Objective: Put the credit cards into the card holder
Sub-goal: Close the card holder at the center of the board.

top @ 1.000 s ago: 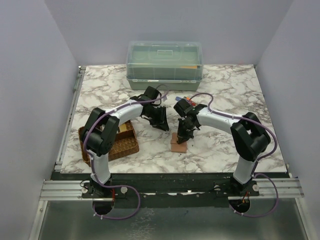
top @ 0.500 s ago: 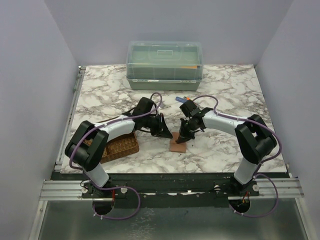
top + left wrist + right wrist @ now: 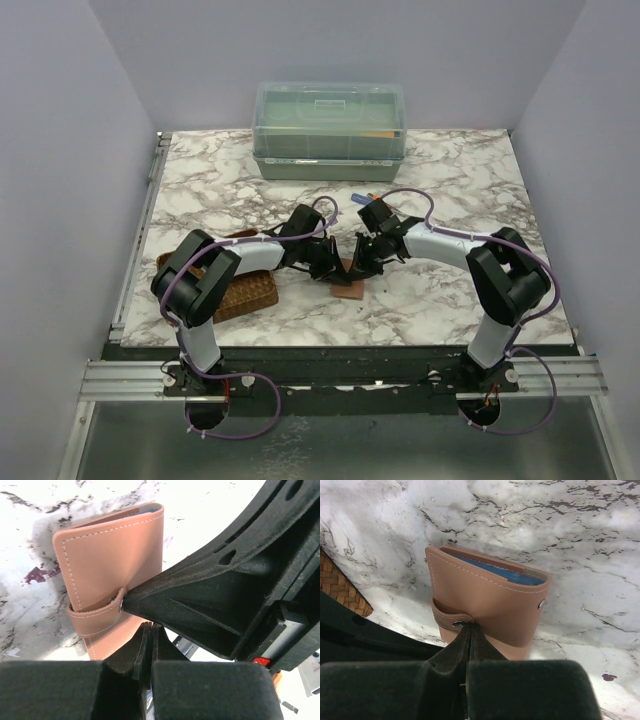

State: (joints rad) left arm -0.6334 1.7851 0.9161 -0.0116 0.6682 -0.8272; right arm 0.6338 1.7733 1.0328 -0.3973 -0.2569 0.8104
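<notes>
I saw both arms reaching in to the same small spot on the counter [image 3: 600, 535]. The card holder [image 3: 490, 600] sat there, right in front of both end effectors and between them. It was folded over, with its strap [image 3: 444, 615] wrapped round the near edge. A blue card [image 3: 495, 573] peeked out of the far side of the holder, the side away from the right end effector [image 3: 469, 632].

The right end effector was closed tight, its two fingers pressed together. Its tip touched the strap, right at the little metal snap [image 3: 457, 625]. I could not tell if it pinched the strap or just pushed on it.

The left end effector [image 3: 150, 632] was closed too. Its fingers were together, and the tip sat against the bottom edge of the holder, just below the strap. I could not tell if it pinched anything. The right end effector's tip was just above it, very close.

A woven tray [image 3: 337, 587] lay off to the left of the right end effector, near the holder but not touching it. A clear box [image 3: 330, 125] with a lid stood far ahead of both end effectors, well apart from them.
</notes>
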